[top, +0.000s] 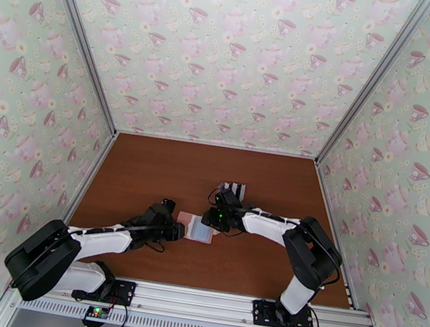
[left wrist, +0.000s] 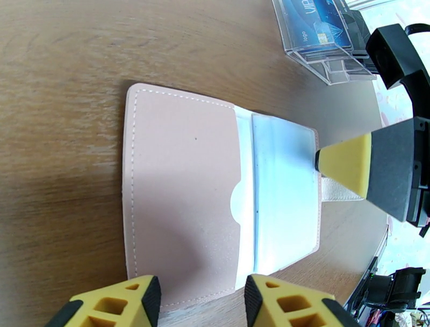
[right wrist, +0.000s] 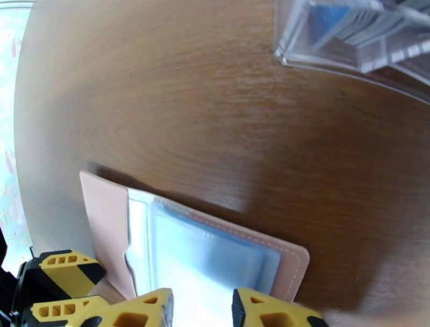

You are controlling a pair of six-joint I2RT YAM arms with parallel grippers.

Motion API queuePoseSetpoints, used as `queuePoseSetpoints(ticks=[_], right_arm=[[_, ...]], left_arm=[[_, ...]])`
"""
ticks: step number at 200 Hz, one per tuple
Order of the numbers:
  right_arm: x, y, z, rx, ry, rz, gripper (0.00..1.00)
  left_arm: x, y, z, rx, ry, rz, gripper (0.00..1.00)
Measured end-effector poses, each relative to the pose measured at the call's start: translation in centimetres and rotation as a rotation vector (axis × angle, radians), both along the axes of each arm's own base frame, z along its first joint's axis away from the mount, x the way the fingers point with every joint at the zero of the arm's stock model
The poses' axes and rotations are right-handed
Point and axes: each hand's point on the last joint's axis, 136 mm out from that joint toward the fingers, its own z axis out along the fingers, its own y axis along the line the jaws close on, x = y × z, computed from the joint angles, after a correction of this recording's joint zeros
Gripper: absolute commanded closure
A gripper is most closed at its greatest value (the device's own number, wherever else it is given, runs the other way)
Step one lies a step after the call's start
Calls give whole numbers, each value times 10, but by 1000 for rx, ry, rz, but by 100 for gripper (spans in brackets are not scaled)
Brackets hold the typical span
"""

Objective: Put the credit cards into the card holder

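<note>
The pink card holder (left wrist: pixel 183 183) is lying open on the tabletop (left wrist: pixel 64 64). The left gripper (left wrist: pixel 203 301) is hovering at one edge, fingers apart, empty; the right gripper (right wrist: pixel 201 304) is touching the opposite edge, fingers narrowly parted, grip unclear. Credit cards (left wrist: pixel 317 24) are sitting in a clear rack (left wrist: pixel 333 67) nearby.

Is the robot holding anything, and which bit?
Cannot be told. The left end effector and right end effector sit at opposite edges of the open pink wallet, but a grip isn't clear.
</note>
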Motion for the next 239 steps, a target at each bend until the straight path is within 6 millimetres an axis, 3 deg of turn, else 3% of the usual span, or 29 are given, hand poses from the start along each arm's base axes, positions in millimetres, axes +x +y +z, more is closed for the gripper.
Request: queuePoseSetpoints(ticks=[77,149,239], right_arm=[[7,2,7,0,-26,7,64],[5,-4,-6,-45,-11,14,65],[6,-1,-8,-40,-8,22,66]], left_arm=[[2,-1,0,-2,-2,-1,52],[2,-2,0,-1,-2,-2,51],[1,-5,1,-15,-2,-14,48]])
